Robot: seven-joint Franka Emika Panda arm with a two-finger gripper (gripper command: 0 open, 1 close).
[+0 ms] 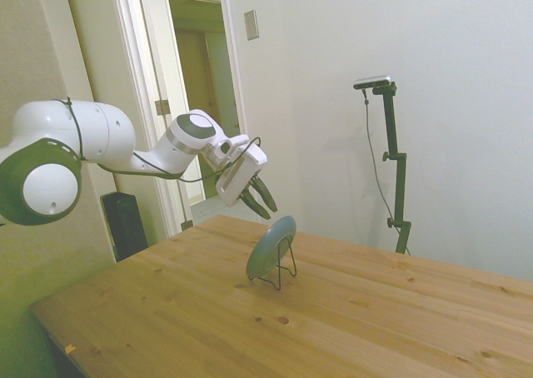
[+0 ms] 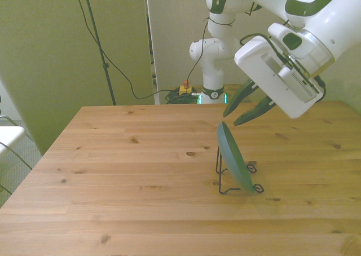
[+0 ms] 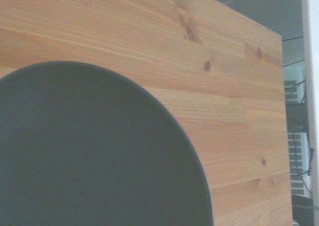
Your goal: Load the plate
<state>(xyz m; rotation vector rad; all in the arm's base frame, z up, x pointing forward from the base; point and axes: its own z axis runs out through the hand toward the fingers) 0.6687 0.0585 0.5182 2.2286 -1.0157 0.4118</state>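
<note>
plate (image 1: 268,248) stood on edge in wire stand (image 1: 283,271) in side view, so loading looked done; gripper (image 1: 260,200) hung just above rim, jaws parted, empty. wooden table (image 1: 400,311), white wall, open doorway

front view: same, plate (image 2: 233,156) leaned in stand, gripper (image 2: 246,105) clear

wrist view: plate (image 3: 89,156) filled lower left, table beyond

I take this for an ordinary room in a home or small office, fitted out as a robot test space. I see plain pale walls, a white-framed doorway (image 1: 198,103) onto a hallway, a light switch (image 1: 251,25), a pine table (image 1: 375,311), loose cables (image 2: 180,92) on the floor and a black speaker (image 1: 125,224).
</note>
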